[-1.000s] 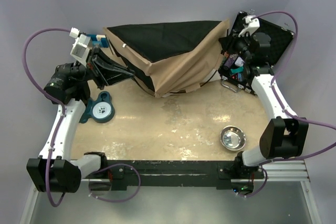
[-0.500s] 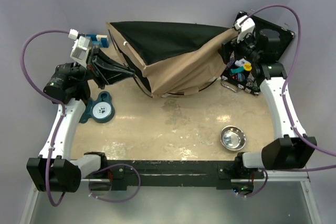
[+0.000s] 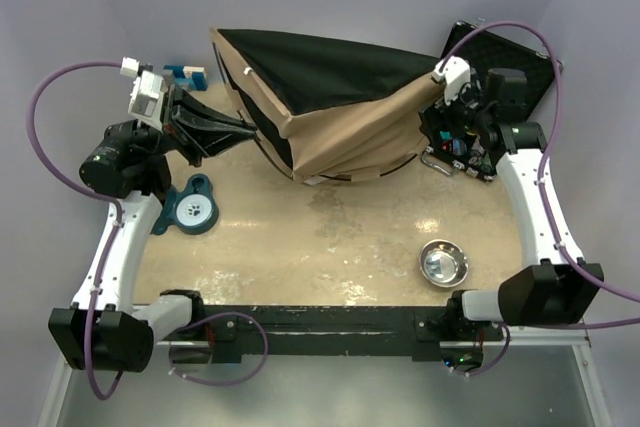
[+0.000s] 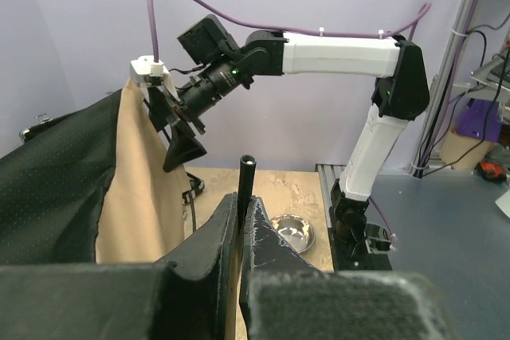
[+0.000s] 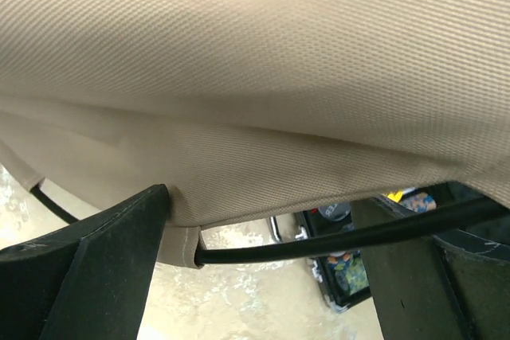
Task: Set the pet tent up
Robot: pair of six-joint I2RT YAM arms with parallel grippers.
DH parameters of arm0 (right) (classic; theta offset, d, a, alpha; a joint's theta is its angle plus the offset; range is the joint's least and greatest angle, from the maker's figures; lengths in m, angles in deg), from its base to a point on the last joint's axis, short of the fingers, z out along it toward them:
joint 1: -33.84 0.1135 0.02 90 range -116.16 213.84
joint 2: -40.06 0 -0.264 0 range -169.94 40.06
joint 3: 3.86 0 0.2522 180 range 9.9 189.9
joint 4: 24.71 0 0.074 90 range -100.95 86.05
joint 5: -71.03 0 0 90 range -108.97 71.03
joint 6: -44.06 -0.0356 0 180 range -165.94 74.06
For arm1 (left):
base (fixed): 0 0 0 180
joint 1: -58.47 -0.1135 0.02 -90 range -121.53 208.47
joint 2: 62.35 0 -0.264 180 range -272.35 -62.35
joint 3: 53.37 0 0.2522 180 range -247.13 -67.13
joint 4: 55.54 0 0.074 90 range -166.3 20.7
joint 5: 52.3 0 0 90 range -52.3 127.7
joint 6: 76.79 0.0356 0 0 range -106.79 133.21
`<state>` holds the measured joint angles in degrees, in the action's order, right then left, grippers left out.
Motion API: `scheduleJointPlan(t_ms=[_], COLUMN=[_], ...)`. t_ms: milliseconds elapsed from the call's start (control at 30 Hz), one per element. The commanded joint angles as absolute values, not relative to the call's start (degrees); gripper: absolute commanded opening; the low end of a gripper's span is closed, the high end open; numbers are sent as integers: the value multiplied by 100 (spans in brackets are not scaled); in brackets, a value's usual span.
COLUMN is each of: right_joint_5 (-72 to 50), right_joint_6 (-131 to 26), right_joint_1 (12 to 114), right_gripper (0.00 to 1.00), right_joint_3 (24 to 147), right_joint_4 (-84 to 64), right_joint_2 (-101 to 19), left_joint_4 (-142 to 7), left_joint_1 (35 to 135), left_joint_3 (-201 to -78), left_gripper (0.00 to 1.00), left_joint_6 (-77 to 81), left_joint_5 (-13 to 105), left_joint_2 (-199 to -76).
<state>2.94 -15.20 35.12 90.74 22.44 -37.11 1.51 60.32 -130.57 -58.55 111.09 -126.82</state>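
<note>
**A:** What sits farthest left?

**B:** At the back left of the worn tan tabletop (image 3: 330, 237) stands a small blue-and-white plastic block (image 3: 186, 75). Nearer the front, beside the left arm, lies a flat teal paw-shaped dish (image 3: 190, 209) with a white middle.

**A:** And the left gripper (image 4: 241, 224)?

**B:** Clenched. Its two black fingers (image 4: 209, 256) are pressed together on a thin black pole (image 4: 246, 181). The pole rises upright between them, and its round end pokes out above the tips. Seen from above, those tips reach the tent's left edge.

**A:** Where is the tent itself?

**B:** The large tan fabric pet tent (image 3: 345, 137) with black inner lining lies at the back middle of the table, between the two arms. It sags rather than stands. The black lining is turned upward and the tan wall slopes down to the tabletop. Its right corner is held high, just beside the right gripper (image 3: 432, 125).

**A:** Is that gripper holding the corner?

**B:** No, it is released. The right wrist view shows its fingers (image 5: 88, 276) spread wide. The tan hem hangs across the gap, and a thin black rod (image 5: 343, 236) comes out of the hem and runs towards the far finger. One fingertip touches the hem, but nothing is pinched.

**A:** And farther right?

**B:** An open black case (image 3: 525, 59) with small colourful tools inside stands at the back right corner, behind the right gripper. A round shiny steel bowl (image 3: 443, 263) sits on the table near the front right, well apart from the tent.
</note>
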Motion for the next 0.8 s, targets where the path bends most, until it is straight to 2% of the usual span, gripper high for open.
scheduleJointPlan(t_ms=[0, 200, 367, 533, 600, 767], right_joint_5=[-8, 441, 766, 2732, 3086, 3008], right_joint_6=[-2316, -3362, -3601, -3504, -3400, -2768], right_joint_1=[3165, 3138, 3138, 3164, 3339, 4471], right_gripper=[98, 99, 99, 98, 96, 96], right_joint_3=[9059, 8786, 9329, 9708, 10006, 10358], right_joint_4=[1684, 787, 1059, 602, 758, 725], right_joint_2=[-3273, -2384, -2384, -2321, -2654, -3226], left_joint_4=[-854, -2349, -2825, -2974, -2975, -3027], left_joint_1=[6067, 6120, 6225, 6410, 6454, 6524], left_joint_3=[-13226, -13287, -13472, -13445, -13445, -13472], left_gripper=[0, 0, 0, 0, 0, 0], left_joint_6=[-5166, -4235, -3917, -3768, -3750, -3732], left_joint_5=[10495, 9765, 9650, 9781, 9869, 9975], left_joint_2=[-12511, -12194, -12229, -12256, -12291, -12335])
